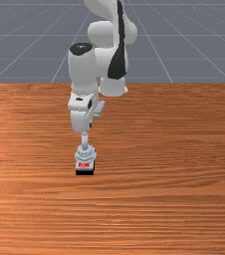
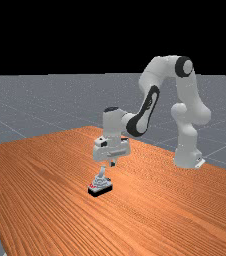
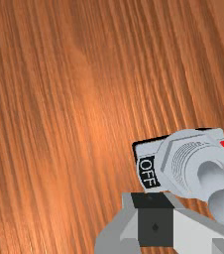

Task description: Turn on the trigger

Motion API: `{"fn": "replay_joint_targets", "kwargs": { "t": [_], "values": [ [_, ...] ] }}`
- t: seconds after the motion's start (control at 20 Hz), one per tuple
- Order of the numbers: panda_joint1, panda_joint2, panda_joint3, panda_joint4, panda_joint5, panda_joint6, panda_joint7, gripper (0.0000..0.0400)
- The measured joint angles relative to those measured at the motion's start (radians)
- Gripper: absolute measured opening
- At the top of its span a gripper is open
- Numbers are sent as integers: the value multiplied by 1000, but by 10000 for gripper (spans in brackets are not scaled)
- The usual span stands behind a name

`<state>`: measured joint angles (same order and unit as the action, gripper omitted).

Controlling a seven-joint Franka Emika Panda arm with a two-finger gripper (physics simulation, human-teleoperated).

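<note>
Orange-brown wood table (image 1: 174, 204), switch (image 1: 85, 155) on it, closed claw (image 2: 113, 164) near its grey lever (image 2: 102, 171)

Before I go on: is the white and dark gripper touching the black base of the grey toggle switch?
Apart. The far view shows it: the gripper ends above the black base, with the table visible between them.

Orange-brown wood tbl (image 1: 184, 199), grey flr (image 1: 204, 50) w/ pale lines (image 1: 152, 60), blk bkgd (image 2: 85, 35) above flr.
</note>
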<state>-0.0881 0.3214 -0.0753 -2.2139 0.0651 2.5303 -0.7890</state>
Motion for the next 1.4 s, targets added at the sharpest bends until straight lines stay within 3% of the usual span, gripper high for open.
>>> {"fn": "replay_joint_targets", "kwargs": {
  "t": [0.1, 0.35, 0.7, 0.95, 1.05, 1.15, 1.3, 1.4],
  "values": [
    [-12, 5, -9, 8, 5, -3, -1, 0],
    [-78, 37, 43, 63, -28, -29, -341, 0],
    [-59, 65, 23, 113, 1, -52, -185, 0],
    [-61, 122, 24, 212, -16, -91, -202, 0],
    [-57, 119, 18, 203, -11, -77, -171, 0],
    [-21, 107, -16, 183, -76, -65, -108, 0],
    [-8, 70, -32, 120, -108, -37, -83, 0],
    [-30, 51, -12, 89, -68, -29, -125, 0]
  ]
}}
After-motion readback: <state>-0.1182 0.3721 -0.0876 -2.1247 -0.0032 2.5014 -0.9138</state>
